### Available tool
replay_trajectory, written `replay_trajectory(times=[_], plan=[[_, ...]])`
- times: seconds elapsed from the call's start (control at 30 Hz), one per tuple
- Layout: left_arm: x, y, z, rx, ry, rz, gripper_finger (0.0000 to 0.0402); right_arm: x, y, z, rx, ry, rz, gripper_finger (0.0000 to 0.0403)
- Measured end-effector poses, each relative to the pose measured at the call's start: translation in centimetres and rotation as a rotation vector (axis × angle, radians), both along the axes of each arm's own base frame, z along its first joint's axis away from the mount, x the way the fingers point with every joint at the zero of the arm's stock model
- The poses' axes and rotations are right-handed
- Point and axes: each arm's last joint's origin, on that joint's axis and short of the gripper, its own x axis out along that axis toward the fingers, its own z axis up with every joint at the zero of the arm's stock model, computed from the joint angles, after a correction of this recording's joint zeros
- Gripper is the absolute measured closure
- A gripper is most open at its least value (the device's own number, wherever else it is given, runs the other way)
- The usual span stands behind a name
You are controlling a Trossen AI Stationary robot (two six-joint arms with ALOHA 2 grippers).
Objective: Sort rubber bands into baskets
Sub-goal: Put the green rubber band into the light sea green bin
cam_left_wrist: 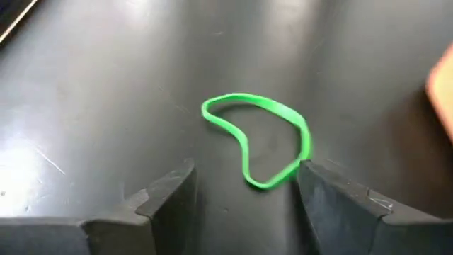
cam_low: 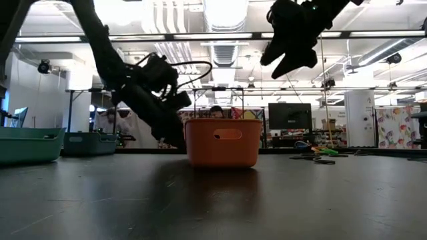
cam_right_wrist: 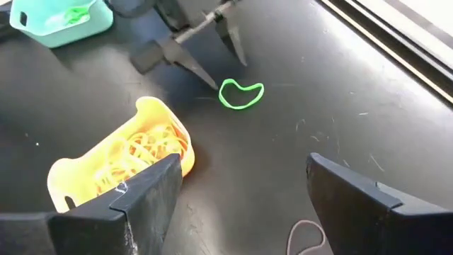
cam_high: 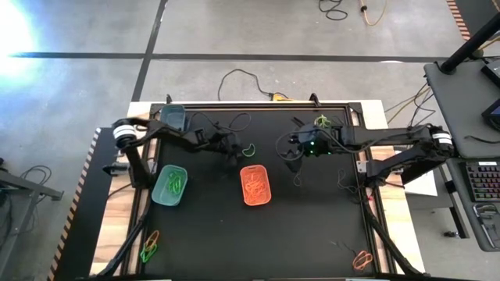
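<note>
A single green rubber band (cam_left_wrist: 258, 142) lies flat on the black table, just far of the orange basket (cam_high: 255, 185), which holds orange bands. My left gripper (cam_left_wrist: 244, 188) is low over the table and open, with the band's near end between its fingertips, close beside one finger (cam_left_wrist: 311, 180). My right gripper (cam_right_wrist: 241, 191) hangs open and empty, well above the table (cam_low: 290, 63), right of the orange basket. The light teal basket (cam_high: 170, 185) holds green bands. The dark grey-teal basket (cam_high: 173, 119) stands at the far left. My left gripper comes at the green band slanting down from the table's left. One fingertip (cam_left_wrist: 306, 170) stands right at the band's near end (cam_left_wrist: 272, 183); whether it touches I cannot tell. The band lies flat on the table.
Loose bands lie near the front left corner (cam_high: 150, 246), near the front right corner (cam_high: 361, 260) and at the far right (cam_high: 323, 121). Thin cables of the arms loop in the air above the table's far part (cam_high: 234, 121). A pale band (cam_right_wrist: 304, 237) lies below my right gripper.
</note>
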Motion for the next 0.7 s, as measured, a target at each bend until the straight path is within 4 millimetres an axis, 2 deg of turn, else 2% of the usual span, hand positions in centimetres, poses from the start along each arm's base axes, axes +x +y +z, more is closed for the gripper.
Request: replay_trajectory(times=[0.17, 0.3, 0.5, 0.7], plan=[[0.3, 0.1, -1.5, -0.047, -0.011, -0.064, 0.0178, 0.1, -0.1, -0.2, -0.001, -0.001, 0.0, 0.0115], [0.7, 0.1, -2.3, -0.044, -0.016, -0.093, 0.0203, 0.2, -0.2, 0.0, -0.018, -0.003, -0.001, 0.0115], [1.6, 0.1, -2.8, -0.047, -0.031, -0.109, 0.0266, 0.2, -0.4, 0.0, -0.024, 0.0, -0.012, 0.0115], [2.2, 0.4, -2.9, -0.095, -0.035, -0.048, 0.035, 0.2, -0.4, 0.4, -0.024, -0.009, -0.011, 0.0118]])
